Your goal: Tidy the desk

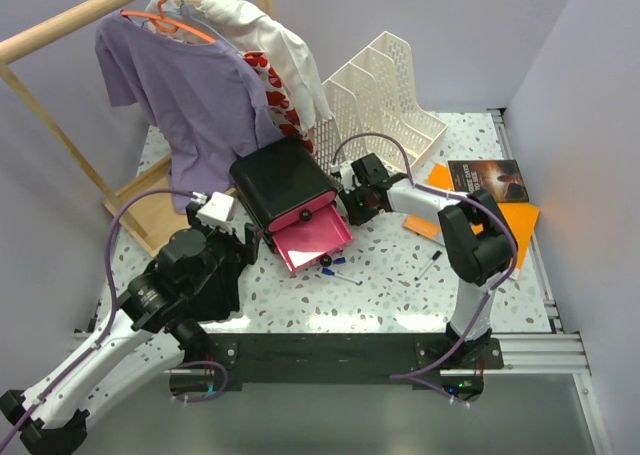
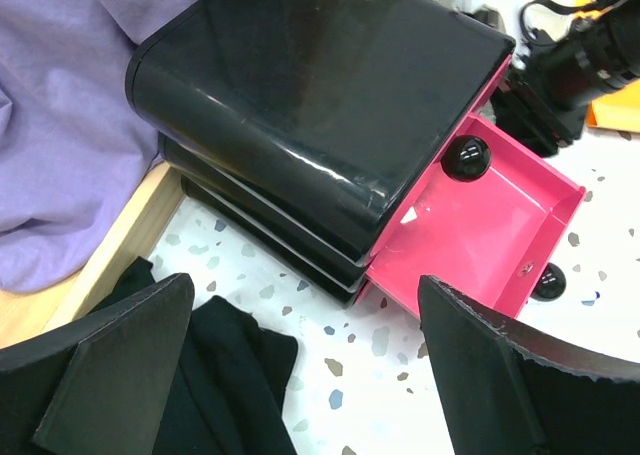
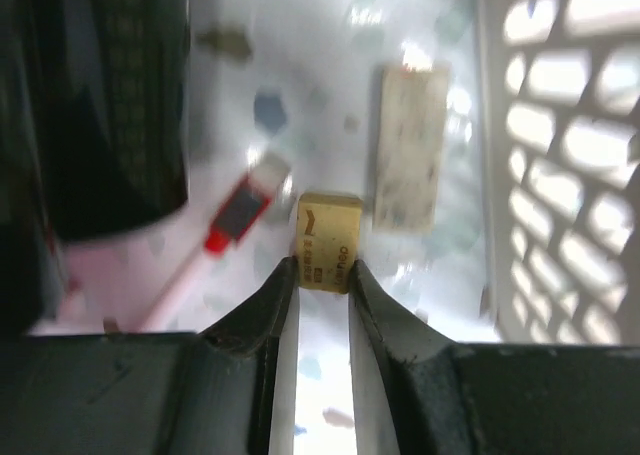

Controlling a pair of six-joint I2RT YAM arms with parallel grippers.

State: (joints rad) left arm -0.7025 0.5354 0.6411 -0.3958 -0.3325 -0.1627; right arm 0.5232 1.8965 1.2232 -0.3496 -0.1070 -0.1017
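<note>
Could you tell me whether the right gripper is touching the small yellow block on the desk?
Touching. The right wrist view shows the right gripper with both fingertips against the sides of the small yellow block, no gap visible.

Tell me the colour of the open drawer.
The drawer is bright pink, and the left wrist view shows it best.
</note>
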